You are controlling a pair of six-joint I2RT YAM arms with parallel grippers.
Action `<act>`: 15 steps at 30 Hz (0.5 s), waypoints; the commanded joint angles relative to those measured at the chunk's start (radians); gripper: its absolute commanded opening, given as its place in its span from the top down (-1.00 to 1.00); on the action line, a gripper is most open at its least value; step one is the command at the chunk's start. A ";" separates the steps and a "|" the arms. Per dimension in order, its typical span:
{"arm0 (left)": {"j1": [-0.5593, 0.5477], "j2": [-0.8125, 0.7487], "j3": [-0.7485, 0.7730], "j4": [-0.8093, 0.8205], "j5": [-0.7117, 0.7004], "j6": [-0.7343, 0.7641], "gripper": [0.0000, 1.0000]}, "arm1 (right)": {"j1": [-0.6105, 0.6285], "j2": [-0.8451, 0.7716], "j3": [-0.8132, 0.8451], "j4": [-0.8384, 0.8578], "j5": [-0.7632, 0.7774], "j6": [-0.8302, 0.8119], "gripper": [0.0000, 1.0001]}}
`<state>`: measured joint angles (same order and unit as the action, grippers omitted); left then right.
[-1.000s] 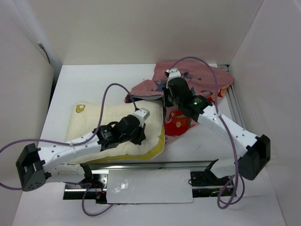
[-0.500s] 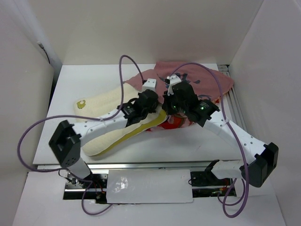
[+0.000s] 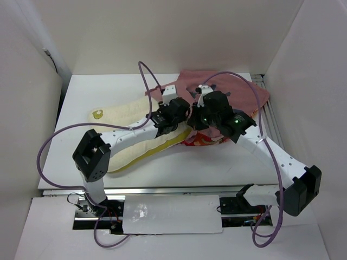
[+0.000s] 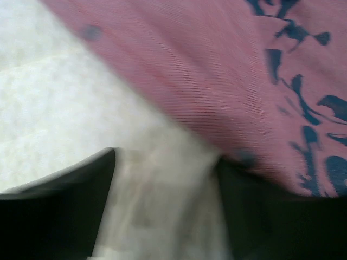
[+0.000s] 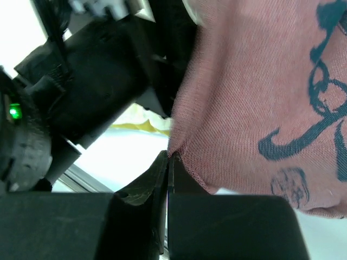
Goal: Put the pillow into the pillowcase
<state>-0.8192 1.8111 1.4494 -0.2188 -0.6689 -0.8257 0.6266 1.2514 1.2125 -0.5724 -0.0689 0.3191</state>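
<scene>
No readable text, label, brand, number or sign is showing in any of the three views. The dark blue marks on the pillowcase (image 5: 244,135) are running down the right side of the right wrist view and the upper right of the left wrist view. They are appearing only as curls and blots of a printed pattern, not as letters or figures. The small yellow mark (image 3: 97,114) on the pillow (image 3: 123,115), at the left of the overhead view, is showing too small to be read as anything.
</scene>
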 commanded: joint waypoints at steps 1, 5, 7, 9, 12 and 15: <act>0.043 -0.047 0.014 -0.030 -0.095 -0.050 -1.00 | -0.041 -0.015 0.007 0.042 -0.079 0.070 1.00; 0.043 -0.168 -0.105 -0.118 0.001 0.051 -1.00 | -0.103 -0.015 -0.021 0.094 -0.069 0.080 1.00; 0.043 -0.276 -0.182 -0.137 0.055 0.092 -1.00 | -0.126 -0.001 -0.031 0.105 -0.069 0.080 1.00; 0.043 -0.355 -0.315 -0.150 0.086 0.127 -1.00 | -0.140 0.012 -0.031 0.114 -0.078 0.067 1.00; 0.020 -0.456 -0.480 -0.082 0.147 0.261 -1.00 | -0.140 0.039 -0.053 0.134 -0.111 0.038 1.00; 0.011 -0.466 -0.538 -0.073 0.187 0.338 -1.00 | -0.131 0.051 -0.053 0.143 -0.123 0.017 1.00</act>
<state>-0.8001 1.3396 0.9672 -0.2848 -0.5209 -0.6296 0.4908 1.2888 1.1603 -0.5106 -0.1699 0.3672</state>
